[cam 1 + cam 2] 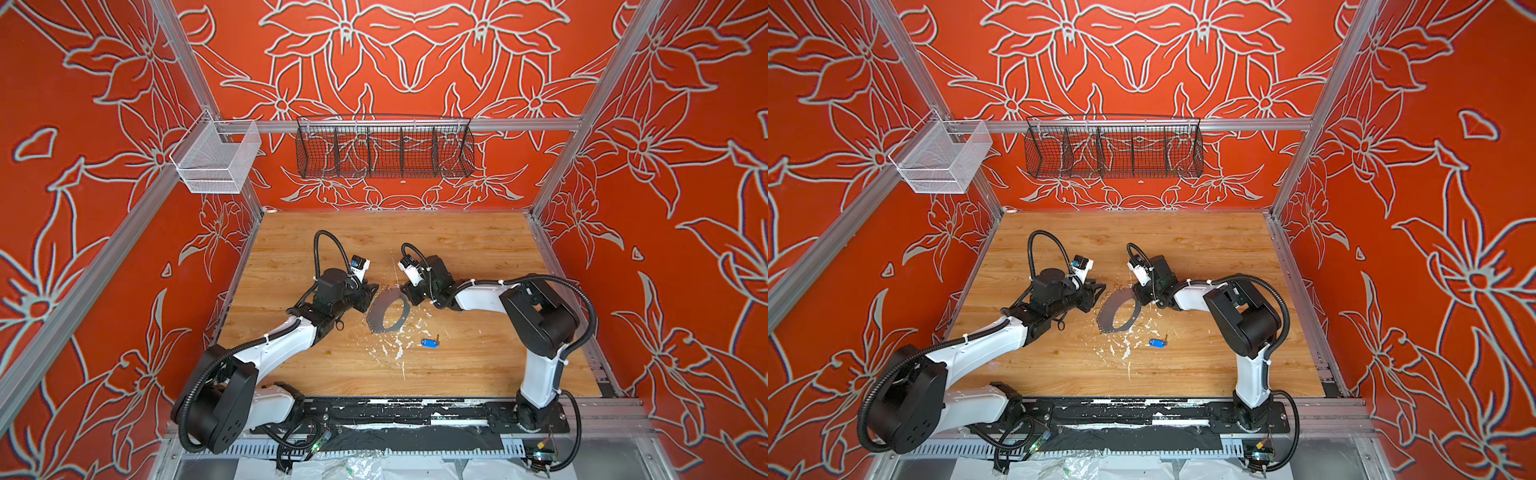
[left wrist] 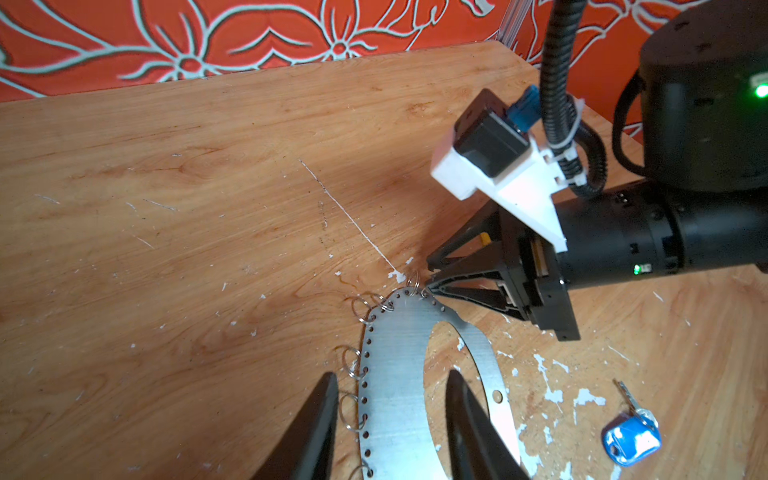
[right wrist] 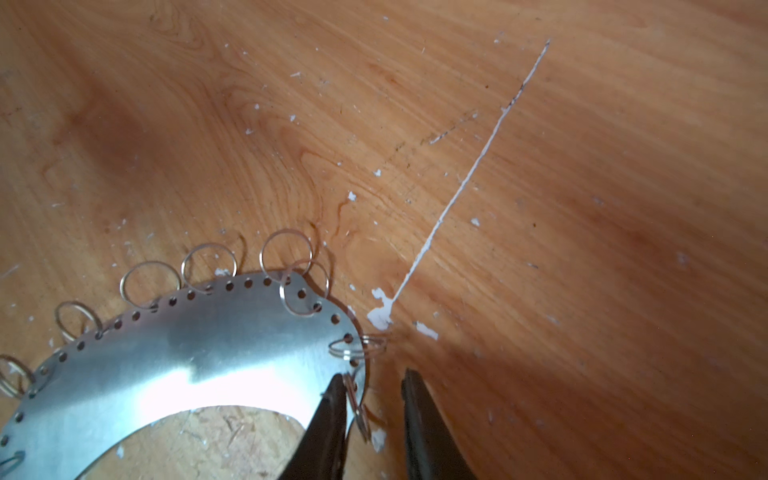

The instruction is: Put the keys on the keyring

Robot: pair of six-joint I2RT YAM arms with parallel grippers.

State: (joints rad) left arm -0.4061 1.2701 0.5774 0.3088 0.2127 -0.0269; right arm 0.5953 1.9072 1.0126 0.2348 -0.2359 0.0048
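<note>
On the wooden desk (image 1: pixel 478 249) we see the flat grey metal keyring plate (image 1: pixel 375 318) with a large central hole. It lies flat near the middle, between the two arms. Thin wire loops (image 3: pixel 208 259) hang from small holes along its edge. The left gripper (image 2: pixel 392 374) is open: one black finger stands beside the outer edge with the loops, the other over the hole. The right gripper (image 3: pixel 374 374) has its jaws a little apart and grips nothing that we can see; one finger lies on the plate's rim next to a wire loop, the other is over bare wood. The small key with the blue oval plastic tag (image 1: pixel 427 342) lies alone on the desk, near the plate, on the side of the arm bases.
</note>
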